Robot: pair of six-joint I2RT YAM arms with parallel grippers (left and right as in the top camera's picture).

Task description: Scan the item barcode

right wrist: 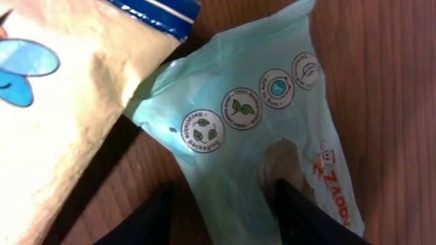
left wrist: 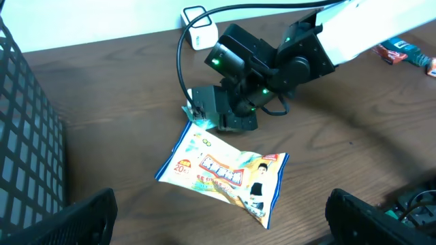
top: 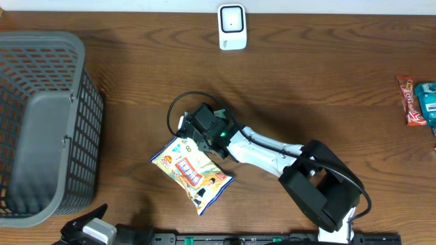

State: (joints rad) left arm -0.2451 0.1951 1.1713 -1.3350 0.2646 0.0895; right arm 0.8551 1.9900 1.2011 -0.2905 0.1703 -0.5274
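A yellow snack bag lies flat, printed face up, on the wooden tabletop, in the middle toward the front edge and well to the right of the grey mesh basket. At the bag's far corner a pale green packet with a row of round printed emblems sits right against it; whether one overlaps the other cannot be told. The right gripper is down at that corner, its arm reaching in from the front right, and its two dark fingers stand on either side of the green packet's edge. There is a gap between them with crinkled film in it, but whether they already pinch the film cannot be told. The left gripper hangs high near the front edge of the tabletop, just right of the basket, with its fingers spread wide and nothing between them; its camera looks across the yellow bag toward the right arm. A white scanner stands at the back edge of the tabletop, well apart from the bag. Far to the right lie a red-wrapped bar and, just beside it, a teal packet, partly cut off by the frame.
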